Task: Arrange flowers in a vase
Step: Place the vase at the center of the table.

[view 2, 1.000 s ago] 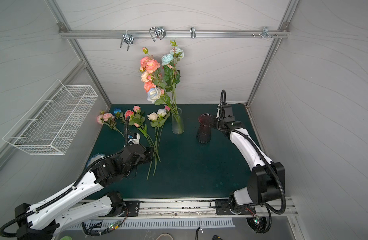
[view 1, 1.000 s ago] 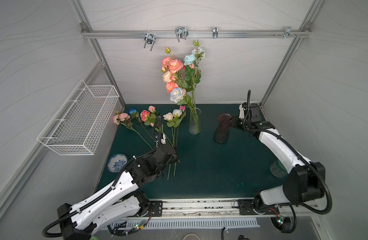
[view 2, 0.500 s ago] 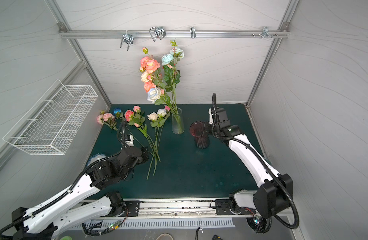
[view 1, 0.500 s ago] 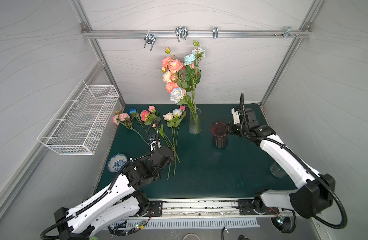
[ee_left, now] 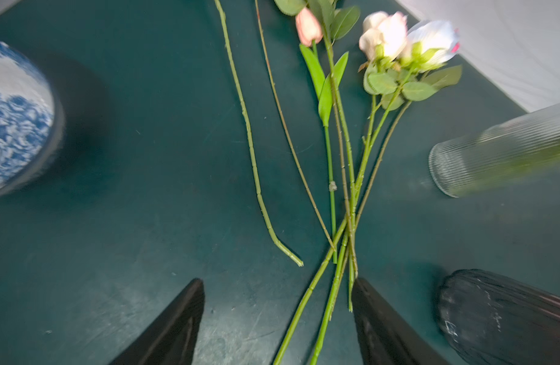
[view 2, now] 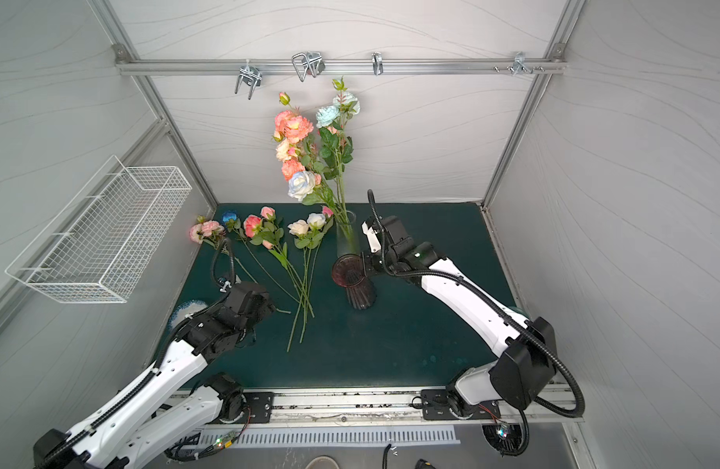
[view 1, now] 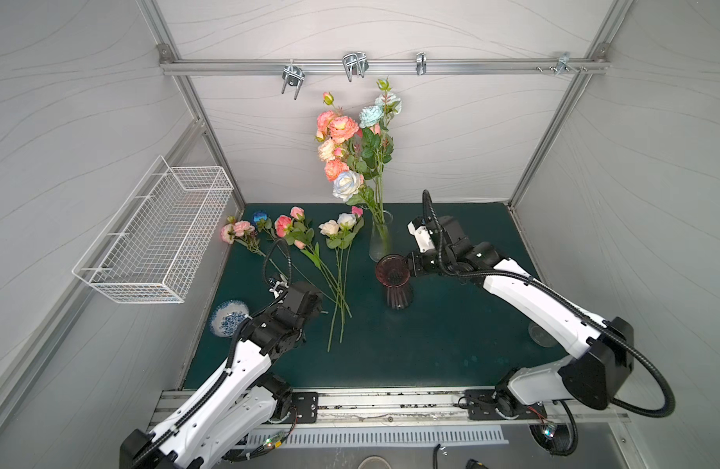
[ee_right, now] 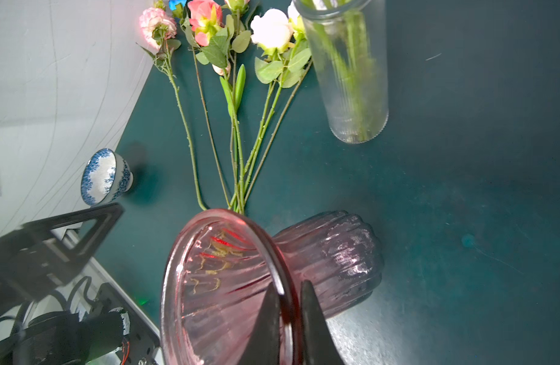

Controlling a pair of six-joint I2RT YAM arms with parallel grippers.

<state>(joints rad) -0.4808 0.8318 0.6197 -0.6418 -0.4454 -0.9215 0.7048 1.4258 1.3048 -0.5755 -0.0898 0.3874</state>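
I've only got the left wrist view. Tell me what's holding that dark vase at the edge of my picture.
Observer: The right gripper is shut on the rim of the dark pink vase, one finger inside, one outside.
Operator: Now report the clear vase's contents.
Observer: The clear vase holds tall flowers in pink, peach and pale blue.
Operator: Name a loose flower I'm missing.
Observer: A deep blue rose lies at the far edge of the mat, next to a pale pink bloom.

The dark green table mat (view 1: 431,345) carries loose flowers (view 1: 305,237) fanned at left, a clear ribbed vase (view 1: 380,243) at rear centre, a pink vase (view 1: 399,298) just beside it, and a blue-and-white bowl (view 1: 228,323) at the left edge.
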